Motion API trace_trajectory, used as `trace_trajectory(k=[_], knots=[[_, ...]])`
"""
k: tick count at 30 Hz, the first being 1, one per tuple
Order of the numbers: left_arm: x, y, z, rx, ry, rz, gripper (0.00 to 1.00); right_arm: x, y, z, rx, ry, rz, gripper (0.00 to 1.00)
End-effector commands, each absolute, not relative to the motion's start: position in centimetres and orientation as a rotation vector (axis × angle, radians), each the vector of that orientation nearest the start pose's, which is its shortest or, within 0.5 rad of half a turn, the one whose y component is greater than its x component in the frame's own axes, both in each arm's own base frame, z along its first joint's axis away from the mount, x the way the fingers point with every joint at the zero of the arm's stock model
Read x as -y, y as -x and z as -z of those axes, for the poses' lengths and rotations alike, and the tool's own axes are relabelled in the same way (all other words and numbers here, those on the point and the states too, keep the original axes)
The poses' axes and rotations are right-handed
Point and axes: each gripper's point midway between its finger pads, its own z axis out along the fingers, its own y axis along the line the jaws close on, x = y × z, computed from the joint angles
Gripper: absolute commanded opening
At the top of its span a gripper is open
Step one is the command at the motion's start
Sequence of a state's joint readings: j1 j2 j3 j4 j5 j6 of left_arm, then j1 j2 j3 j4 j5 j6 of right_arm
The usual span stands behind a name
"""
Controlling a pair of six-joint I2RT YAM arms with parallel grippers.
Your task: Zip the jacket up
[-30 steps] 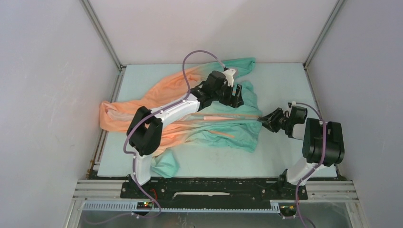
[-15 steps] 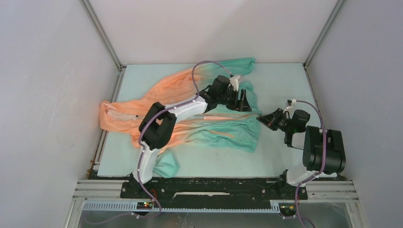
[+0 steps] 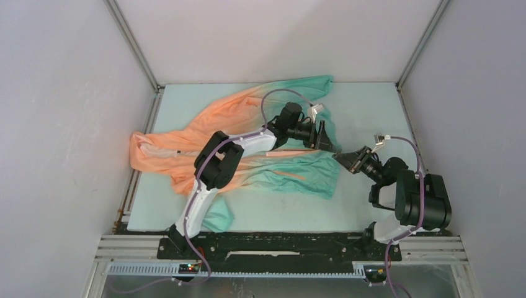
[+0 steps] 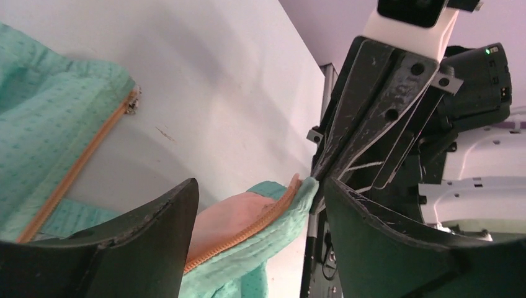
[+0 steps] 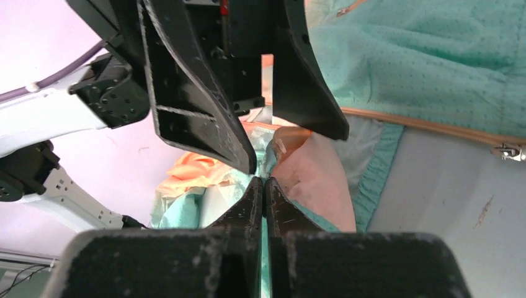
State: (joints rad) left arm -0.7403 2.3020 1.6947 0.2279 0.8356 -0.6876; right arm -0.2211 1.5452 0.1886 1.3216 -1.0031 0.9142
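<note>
The jacket (image 3: 248, 139) lies spread on the table, peach-orange at the left and teal at the right. My right gripper (image 3: 343, 159) is shut on the teal hem corner beside the orange zipper tape (image 4: 257, 220); in the right wrist view its jaws (image 5: 265, 181) are pressed together on the fabric (image 5: 310, 174). My left gripper (image 3: 322, 134) is open, and its jaws straddle that same held corner (image 4: 259, 186) without touching it. The other zipper edge, with its metal slider (image 4: 131, 102), lies flat on the table; the slider also shows in the right wrist view (image 5: 507, 152).
The pale table surface (image 3: 372, 112) is framed by metal rails, with grey walls on three sides. A sleeve bunches at the table's left edge (image 3: 149, 155). Part of the teal fabric hangs near the front (image 3: 217, 217). The two grippers are very close together.
My left arm has stretched to the right, bringing its open gripper up to the right gripper. The right gripper has kept hold of the hem corner while its wrist rose and turned.
</note>
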Motion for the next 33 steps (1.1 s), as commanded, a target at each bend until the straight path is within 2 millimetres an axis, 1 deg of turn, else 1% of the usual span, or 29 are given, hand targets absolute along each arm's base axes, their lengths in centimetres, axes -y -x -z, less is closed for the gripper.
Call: trace_trajectory(k=[1,4,7,10,14,18,20,25,31,33], knots=[[50.7,-32.1,-16.7,-1.966,-0.853,1.805,0.77,-10.4,-29.2,-14.3,-1.659,-0.032,-1.305,0.00],[50.5,-30.9,-17.2,-1.920,-0.907,1.869,0.62,-10.1,-29.3,-14.5,-1.655,-0.046,-1.292,0.00],[49.6,-30.6,-17.6,-1.887,-0.901,1.888,0.52,-9.7,-29.6,-14.2,-1.667,-0.073,-1.288,0.00],[49.2,-30.6,-17.6,-1.877,-0.887,1.897,0.46,-9.5,-29.8,-13.3,-1.698,-0.101,-1.280,0.00],[49.4,-30.4,-17.5,-1.881,-0.894,1.911,0.37,-9.4,-29.9,-13.3,-1.699,-0.105,-1.276,0.00],[49.4,-30.6,-17.5,-1.878,-0.886,1.891,0.31,-9.4,-29.9,-13.1,-1.707,-0.106,-1.267,0.00],[49.4,-30.7,-17.4,-1.887,-0.880,1.875,0.25,-9.4,-30.0,-13.0,-1.710,-0.109,-1.263,0.00],[49.3,-30.7,-17.3,-1.888,-0.872,1.854,0.23,-9.4,-30.1,-13.0,-1.710,-0.117,-1.257,0.00],[49.1,-30.9,-17.2,-1.886,-0.856,1.797,0.13,-9.5,-30.1,-12.6,-1.741,-0.139,-1.257,0.00],[49.2,-31.0,-17.2,-1.886,-0.855,1.757,0.07,-9.5,-30.1,-12.0,-1.775,-0.171,-1.253,0.00]])
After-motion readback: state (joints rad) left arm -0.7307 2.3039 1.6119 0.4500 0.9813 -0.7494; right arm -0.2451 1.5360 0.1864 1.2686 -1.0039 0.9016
